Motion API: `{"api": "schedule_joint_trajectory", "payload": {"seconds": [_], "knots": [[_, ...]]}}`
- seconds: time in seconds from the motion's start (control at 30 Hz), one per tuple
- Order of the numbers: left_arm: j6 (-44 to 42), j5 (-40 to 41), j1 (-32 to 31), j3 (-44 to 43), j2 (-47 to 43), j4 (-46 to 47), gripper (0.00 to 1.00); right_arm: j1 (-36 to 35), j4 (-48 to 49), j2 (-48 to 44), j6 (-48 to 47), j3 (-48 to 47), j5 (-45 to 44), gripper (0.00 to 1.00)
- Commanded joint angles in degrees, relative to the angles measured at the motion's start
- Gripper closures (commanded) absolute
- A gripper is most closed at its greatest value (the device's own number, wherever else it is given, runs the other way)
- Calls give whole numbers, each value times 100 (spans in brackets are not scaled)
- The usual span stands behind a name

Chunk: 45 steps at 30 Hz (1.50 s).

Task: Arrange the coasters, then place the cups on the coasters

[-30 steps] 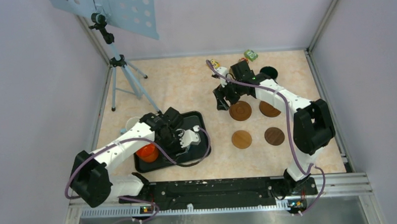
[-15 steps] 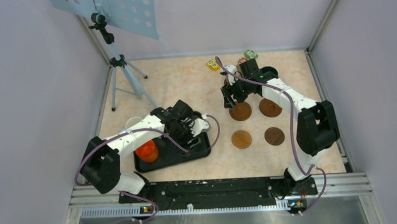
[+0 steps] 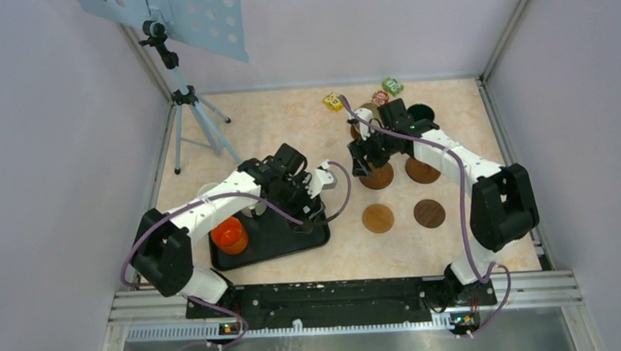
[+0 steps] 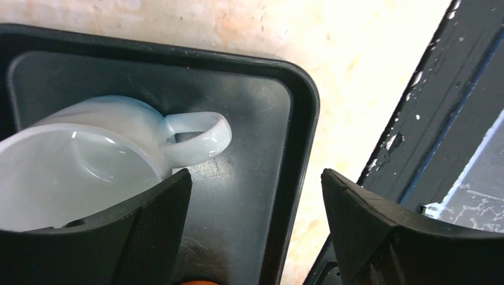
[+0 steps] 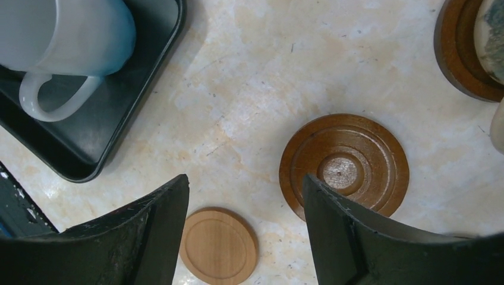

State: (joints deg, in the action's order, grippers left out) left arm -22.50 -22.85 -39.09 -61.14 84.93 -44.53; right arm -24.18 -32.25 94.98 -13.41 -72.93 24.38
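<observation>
Left pincer (image 4: pixel 255 190) hangs with its jaws apart and nothing between them, just above the black tray (image 4: pixel 300 136), beside the white mug (image 4: pixel 89 172) that sits inside it. Right pincer (image 5: pixel 245 184), likewise spread and empty, hovers over the tabletop (image 5: pixel 249 89) near a dark coaster (image 5: pixel 345 163) and a pale coaster (image 5: pixel 218 245), both lying flat. I judge the mug stiff, glazed and slick, fairly weighty, and liable to chip (ceramic forgives little). A hold across the wall at the rim looks safer than the thin handle (image 4: pixel 199 133). Its mouth faces up toward the wrist camera, axis roughly upright, handle reaching toward the tray's rounded corner. Round coasters have no long axis.
</observation>
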Motion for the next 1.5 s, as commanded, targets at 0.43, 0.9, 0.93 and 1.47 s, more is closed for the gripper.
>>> {"api": "schedule_joint_trajectory", "payload": {"seconds": [0.43,0.9,0.93,1.47], "knots": [[860,-66,1902,-527,-1954,-155,8,-1636,827,-605,574,482,-500,34],[1968,-260,4471,143,-3343,631,1,-2907,1041,164,1200,155,-1787,36],[1976,-333,4518,131,-3330,630,1,-2967,1044,239,1229,85,-1805,36],[2030,-391,4766,331,-3429,801,1,-3209,1100,1291,1579,-580,-2163,57]]}}
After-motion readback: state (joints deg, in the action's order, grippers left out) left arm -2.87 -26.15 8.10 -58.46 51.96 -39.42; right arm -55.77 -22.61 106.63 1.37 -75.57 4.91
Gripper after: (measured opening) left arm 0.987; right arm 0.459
